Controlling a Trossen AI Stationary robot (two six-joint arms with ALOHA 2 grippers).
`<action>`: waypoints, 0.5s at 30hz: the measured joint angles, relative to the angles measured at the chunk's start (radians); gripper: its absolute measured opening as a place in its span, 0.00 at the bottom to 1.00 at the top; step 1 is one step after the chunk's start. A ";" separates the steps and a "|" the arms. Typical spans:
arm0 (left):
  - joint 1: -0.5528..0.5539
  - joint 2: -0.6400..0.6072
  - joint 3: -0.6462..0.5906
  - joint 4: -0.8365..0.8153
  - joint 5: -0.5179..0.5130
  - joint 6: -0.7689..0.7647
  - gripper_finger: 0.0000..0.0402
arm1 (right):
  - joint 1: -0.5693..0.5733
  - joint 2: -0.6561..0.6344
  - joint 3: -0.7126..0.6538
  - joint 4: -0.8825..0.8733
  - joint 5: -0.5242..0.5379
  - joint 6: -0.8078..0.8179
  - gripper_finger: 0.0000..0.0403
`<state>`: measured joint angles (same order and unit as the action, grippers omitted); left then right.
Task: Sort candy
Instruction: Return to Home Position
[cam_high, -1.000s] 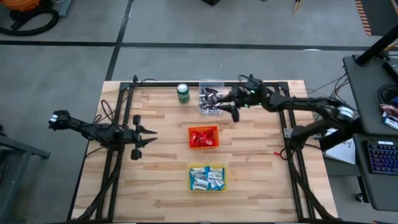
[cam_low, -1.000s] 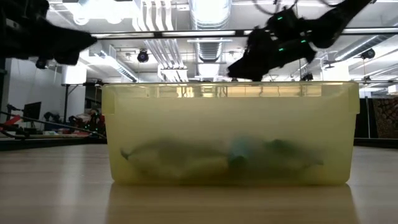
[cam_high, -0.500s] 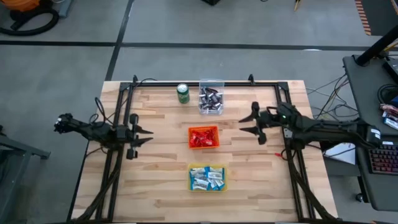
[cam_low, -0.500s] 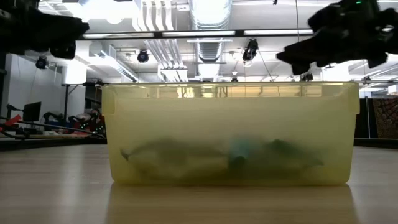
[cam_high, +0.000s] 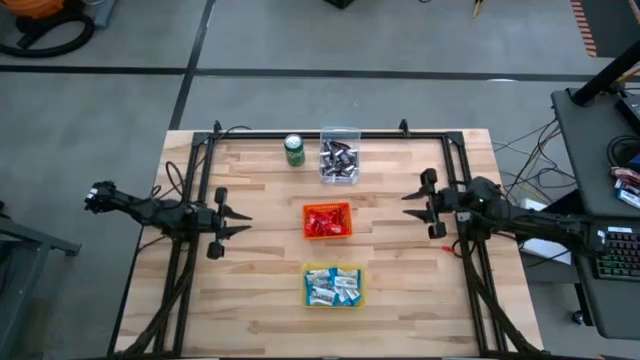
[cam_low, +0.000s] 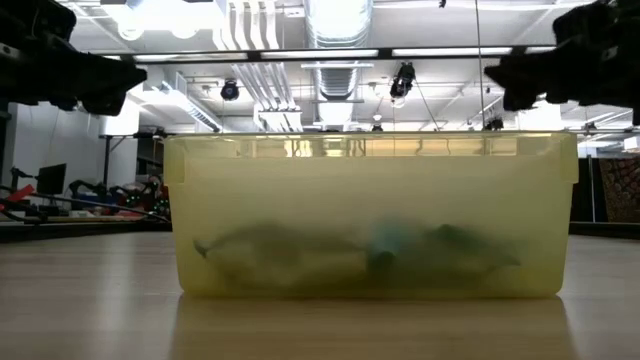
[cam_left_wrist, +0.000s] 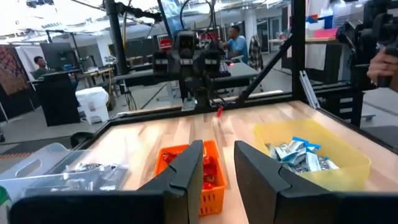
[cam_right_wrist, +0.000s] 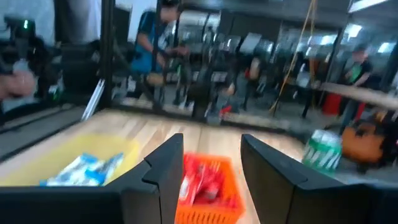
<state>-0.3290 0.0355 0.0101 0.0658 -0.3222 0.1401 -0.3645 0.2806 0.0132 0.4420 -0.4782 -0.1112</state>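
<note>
The candy lies in three bins down the table's middle. Dark candy is in the clear bin at the far side, red candy in the orange bin and blue-and-white candy in the yellow bin nearest the front. My left gripper hovers at the table's left, pointing level at the orange bin. It is open, with nothing between its fingers. My right gripper hovers at the table's right, facing the same bin. It too is open and holds nothing.
A green drink can stands left of the clear bin at the far edge. Black frame rails run along the table's left, right and far sides. The yellow bin fills the low view. People stand in the room beyond.
My right gripper has drawn back from over the clear bin toward the table's right edge and a little nearer. It has kept its height and tipped up from a downward slant toward level. The bins and the candy have not moved.
</note>
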 joint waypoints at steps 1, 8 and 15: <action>0.000 0.006 0.000 0.000 0.000 -0.004 0.19 | 0.000 -0.012 0.000 -0.003 0.000 -0.001 0.37; 0.000 0.053 0.000 0.001 -0.001 -0.135 0.19 | 0.000 -0.037 0.000 -0.017 0.000 0.050 0.37; 0.000 0.085 0.000 0.001 -0.002 -0.135 0.19 | 0.000 -0.030 -0.001 -0.020 0.000 0.059 0.37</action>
<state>-0.3290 0.1206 0.0097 0.0666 -0.3241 0.0051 -0.3649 0.2508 0.0124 0.4217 -0.4782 -0.0521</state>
